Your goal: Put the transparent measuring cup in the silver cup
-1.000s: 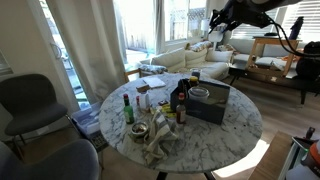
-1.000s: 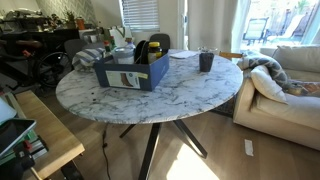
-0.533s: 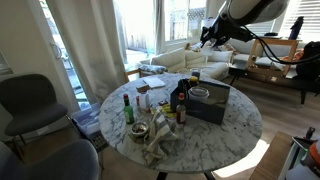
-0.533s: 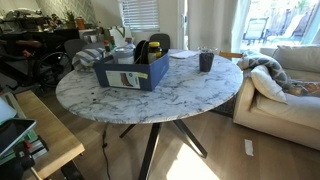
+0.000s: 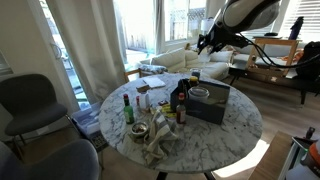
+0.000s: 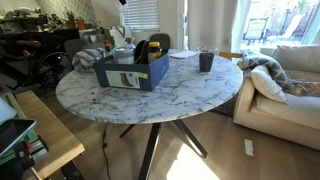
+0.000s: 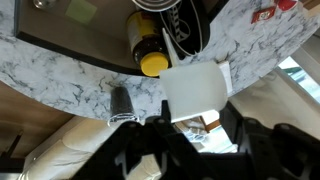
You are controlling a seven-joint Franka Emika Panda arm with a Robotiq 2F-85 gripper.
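The gripper (image 5: 205,44) hangs high, well above the blue box (image 5: 209,103); its fingers are about half spread. Going down, it could bump the yellow-capped bottle (image 7: 148,52) under it; the white thing in its grip looks like a measuring cup.

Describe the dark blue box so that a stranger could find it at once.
Find the round marble table. On it stands the dark blue box, open on top, with a white label on one side. It is the largest thing on the table, far bulkier than the bottles beside it.
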